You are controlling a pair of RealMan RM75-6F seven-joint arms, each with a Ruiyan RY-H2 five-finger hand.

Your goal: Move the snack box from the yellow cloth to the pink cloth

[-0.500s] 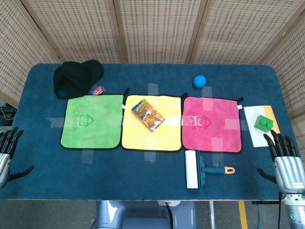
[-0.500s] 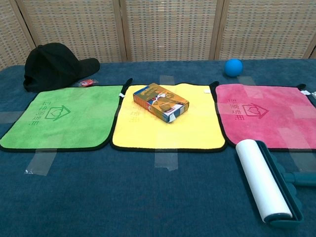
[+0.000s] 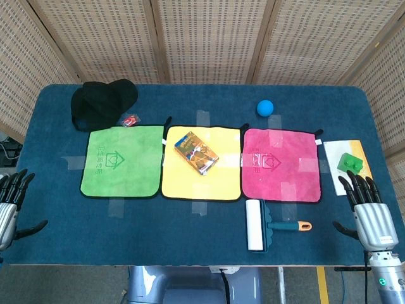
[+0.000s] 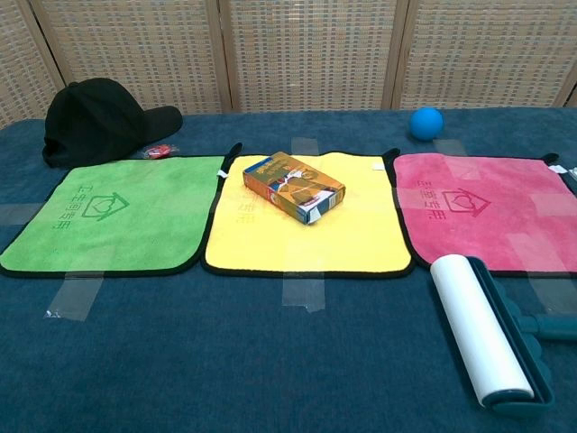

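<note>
The snack box (image 3: pixel 196 152) (image 4: pixel 294 187), orange and blue, lies flat and askew on the yellow cloth (image 3: pixel 201 183) (image 4: pixel 347 239), in its far half. To its right lies the pink cloth (image 3: pixel 281 164) (image 4: pixel 491 212), bare. My left hand (image 3: pixel 11 206) hangs open off the table's front left corner. At the front right edge my right hand (image 3: pixel 368 212) is open too, fingers spread and pointing away from me. Both hands are far from the box. Neither hand shows in the chest view.
A green cloth (image 3: pixel 121 159) lies left of the yellow one. Behind it are a black cap (image 3: pixel 101 103) and a small red item (image 3: pixel 130 120). A blue ball (image 3: pixel 266 107) sits behind the pink cloth, a lint roller (image 3: pixel 258 225) in front of it, a green block (image 3: pixel 350 163) on paper at the right.
My right hand has shifted a little to the left and away from me, toward the table. The left hand has barely moved. The box lies where it was.
</note>
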